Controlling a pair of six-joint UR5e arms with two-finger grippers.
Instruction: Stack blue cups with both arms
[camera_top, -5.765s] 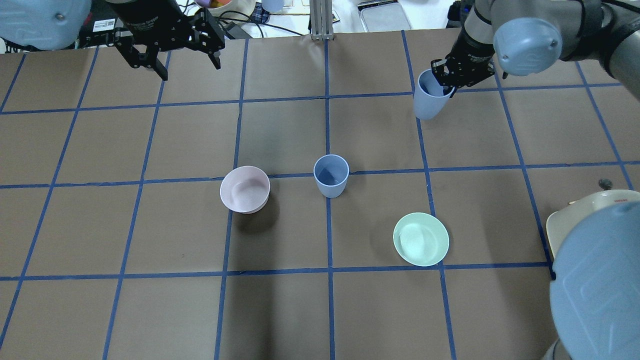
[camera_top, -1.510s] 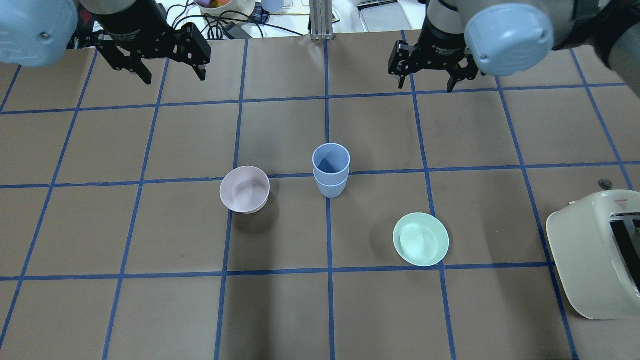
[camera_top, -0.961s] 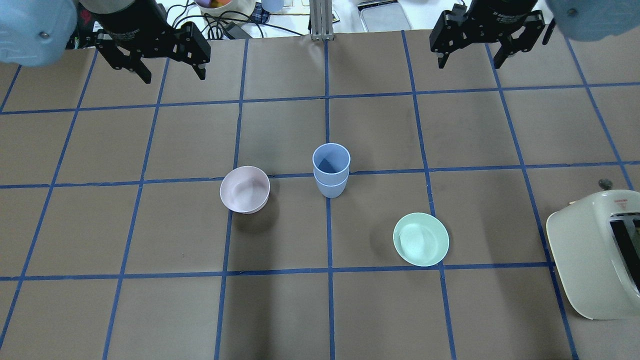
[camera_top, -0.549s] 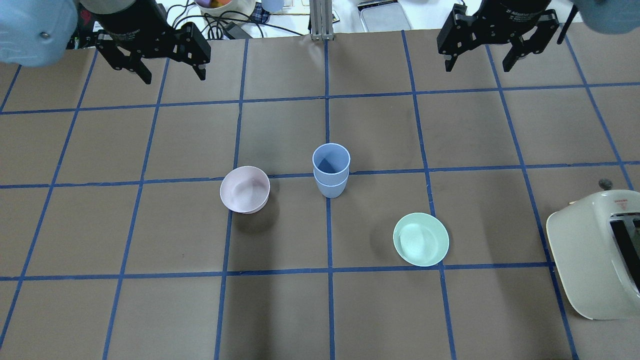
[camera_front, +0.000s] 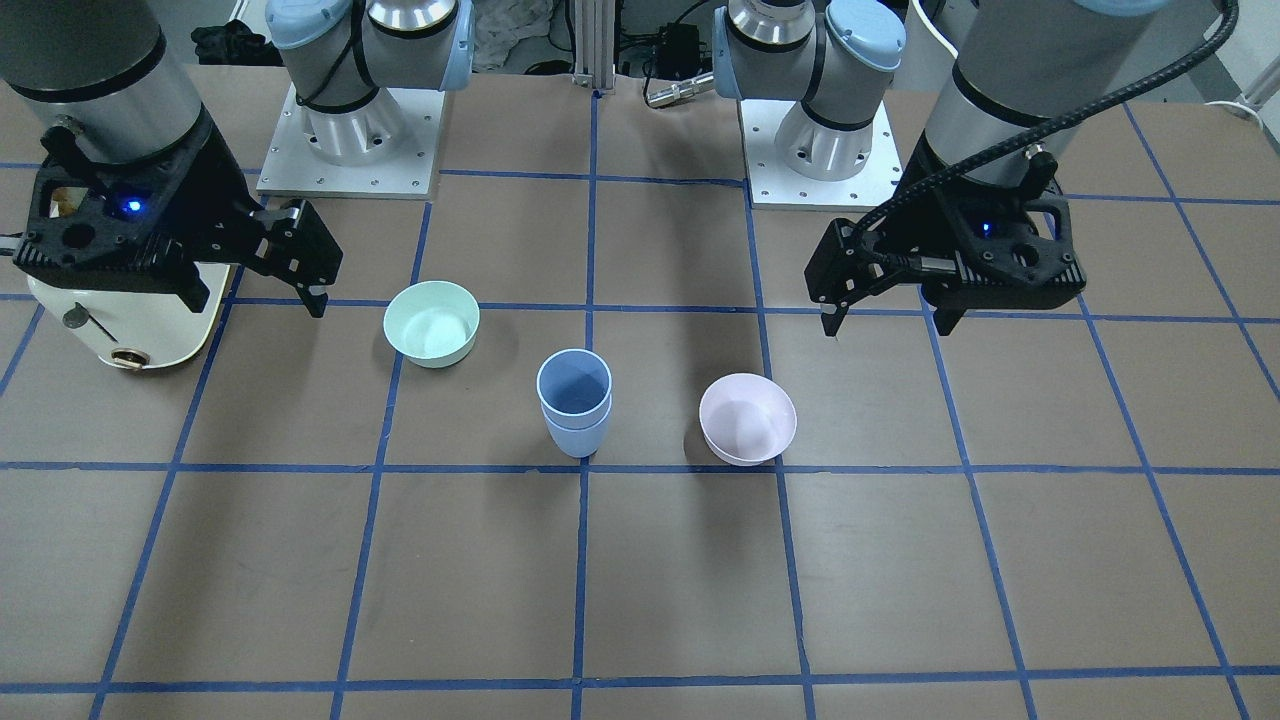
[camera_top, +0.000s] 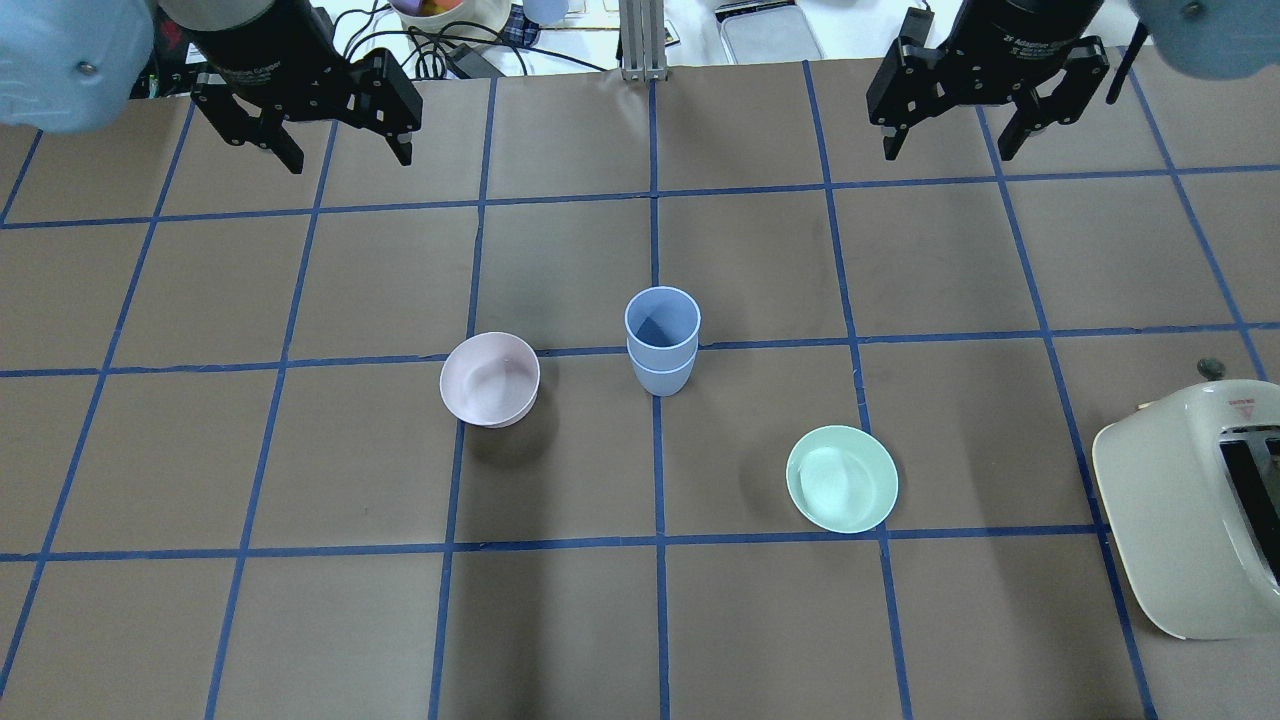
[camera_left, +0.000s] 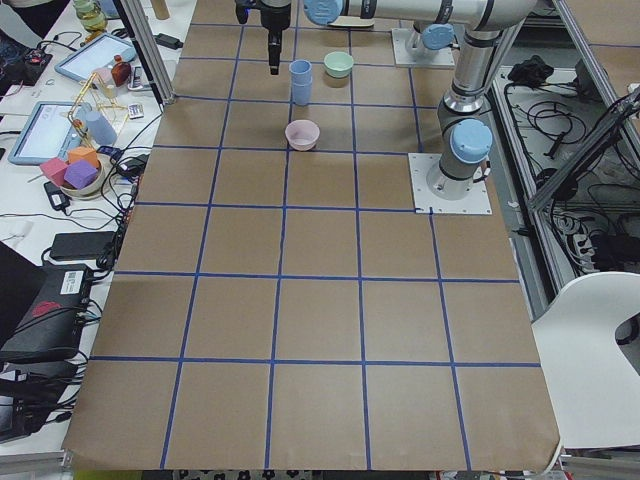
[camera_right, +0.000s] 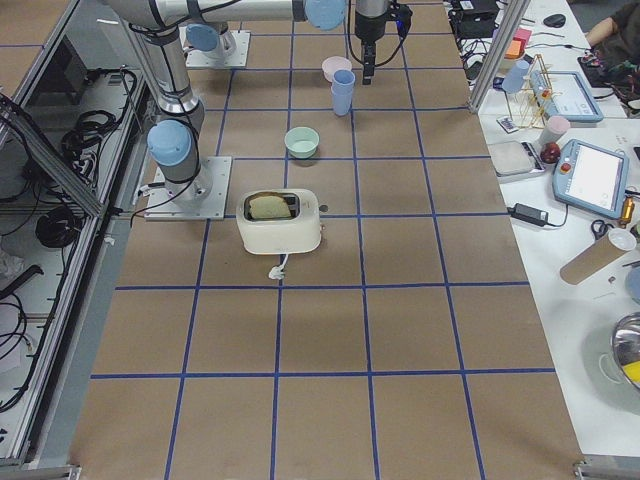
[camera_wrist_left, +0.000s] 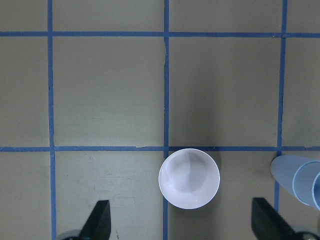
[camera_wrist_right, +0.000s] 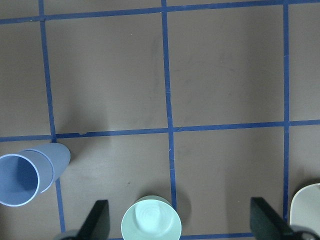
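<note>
The two blue cups (camera_top: 662, 340) stand nested, one inside the other, upright at the table's middle; the stack also shows in the front view (camera_front: 575, 405) and at the edge of both wrist views (camera_wrist_left: 300, 180) (camera_wrist_right: 27, 177). My left gripper (camera_top: 348, 155) is open and empty, raised above the far left of the table, away from the stack. My right gripper (camera_top: 947, 150) is open and empty, raised above the far right. In the front view the left gripper (camera_front: 888, 322) is on the right and the right gripper (camera_front: 255, 300) on the left.
A pale pink bowl (camera_top: 489, 379) sits just left of the stack. A mint-green bowl (camera_top: 841, 478) sits nearer to me and to the right. A cream toaster (camera_top: 1190, 510) stands at the right edge. Cables and clutter lie beyond the far edge.
My right gripper carried a blue cup to the middle, left it inside the other cup, opened and drew back to the far right. The left arm has barely moved.
</note>
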